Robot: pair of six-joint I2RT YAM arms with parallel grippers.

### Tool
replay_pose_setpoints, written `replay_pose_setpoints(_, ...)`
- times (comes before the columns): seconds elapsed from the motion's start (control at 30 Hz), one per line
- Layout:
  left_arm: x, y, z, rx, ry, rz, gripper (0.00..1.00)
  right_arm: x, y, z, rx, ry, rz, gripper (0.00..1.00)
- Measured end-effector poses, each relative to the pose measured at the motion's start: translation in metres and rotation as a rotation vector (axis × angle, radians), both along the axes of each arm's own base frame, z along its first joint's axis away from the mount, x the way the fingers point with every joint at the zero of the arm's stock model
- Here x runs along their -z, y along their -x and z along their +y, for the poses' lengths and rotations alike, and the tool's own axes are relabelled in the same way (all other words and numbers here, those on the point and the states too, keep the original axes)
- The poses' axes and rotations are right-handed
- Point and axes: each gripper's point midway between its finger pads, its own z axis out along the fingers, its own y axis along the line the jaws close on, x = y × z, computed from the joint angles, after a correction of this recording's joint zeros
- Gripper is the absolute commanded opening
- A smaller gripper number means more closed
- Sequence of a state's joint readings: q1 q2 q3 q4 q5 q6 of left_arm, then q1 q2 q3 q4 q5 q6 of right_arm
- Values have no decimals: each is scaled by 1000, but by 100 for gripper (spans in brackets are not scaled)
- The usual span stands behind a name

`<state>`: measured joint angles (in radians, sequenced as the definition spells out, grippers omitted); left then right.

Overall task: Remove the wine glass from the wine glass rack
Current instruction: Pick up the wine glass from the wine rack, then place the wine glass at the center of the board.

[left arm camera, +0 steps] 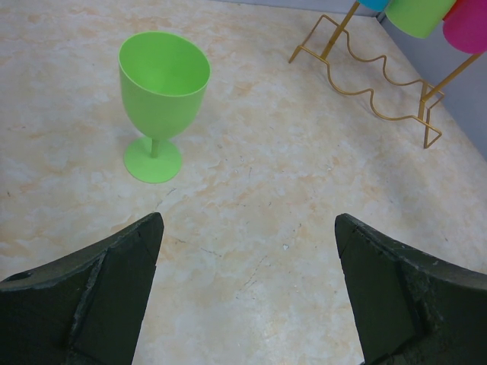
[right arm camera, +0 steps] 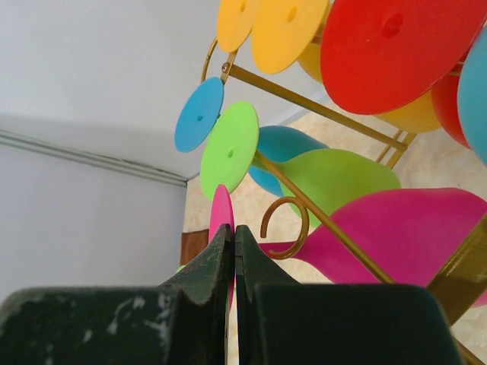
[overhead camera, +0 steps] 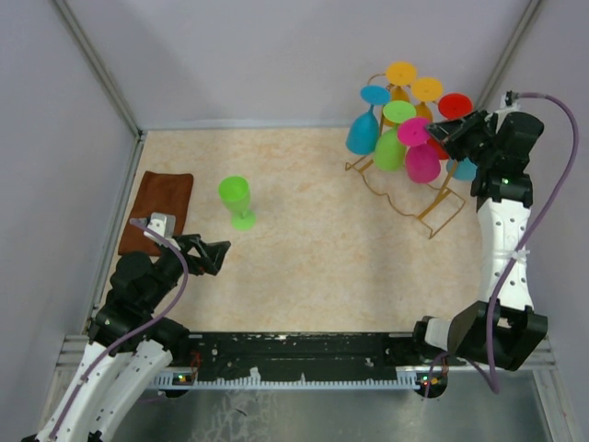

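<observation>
Pink glass (right arm camera: 396, 228) hangs upside down on the rack (right arm camera: 319, 110), its foot uppermost and its stem lying at a curled gold hook. The foot's thin edge points at the right claw (right arm camera: 234, 228), whose fingers seem to be pinched together on it. Well away from the rack, the left claw (left arm camera: 247, 220) is spread wide and empty, beside a green glass (left arm camera: 161, 99) that stands on the table (overhead camera: 322, 258) — so the right arm is much the nearer.
</observation>
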<state>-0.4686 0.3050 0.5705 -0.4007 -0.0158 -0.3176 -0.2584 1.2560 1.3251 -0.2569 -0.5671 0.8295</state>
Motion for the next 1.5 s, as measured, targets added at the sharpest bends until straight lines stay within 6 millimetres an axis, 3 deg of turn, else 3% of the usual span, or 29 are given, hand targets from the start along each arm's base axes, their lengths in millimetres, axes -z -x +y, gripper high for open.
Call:
replay_pose_setpoints(0.2, 0, 0, 0, 0, 0, 0, 99, -3, 4, 6, -36, -5, -10, 0)
replay_pose_setpoints(0.37, 0, 0, 0, 0, 0, 0, 99, -19, 16, 17, -100, 4, -76, 0)
replay_pose_setpoints(0.57, -1, 0, 0, 0, 1, -3, 99, -48, 56, 43, -230, 35, -213, 0)
replay_pose_setpoints(0.7, -4, 2, 2, -4, 7, -16, 99, -50, 91, 71, -335, 64, -291, 0)
replay_pose_setpoints(0.9, -5, 2, 4, -13, 11, -24, 99, -23, 146, 135, -603, 102, -342, 0)
replay_pose_setpoints(1.07, -8, 4, 5, -17, 17, -37, 99, 5, 173, 153, -687, 117, -359, 0)
replay_pose_setpoints(1.27, -15, 8, 6, -11, 34, -67, 99, 54, 226, 188, -856, 62, -406, 0)
replay_pose_setpoints(1.37, -18, 10, -1, 28, 49, -80, 98, 72, 237, 200, -908, 55, -403, 0)
replay_pose_setpoints(1.5, -28, 18, -31, 181, 144, -67, 86, 88, 233, 207, -905, 77, -391, 0)
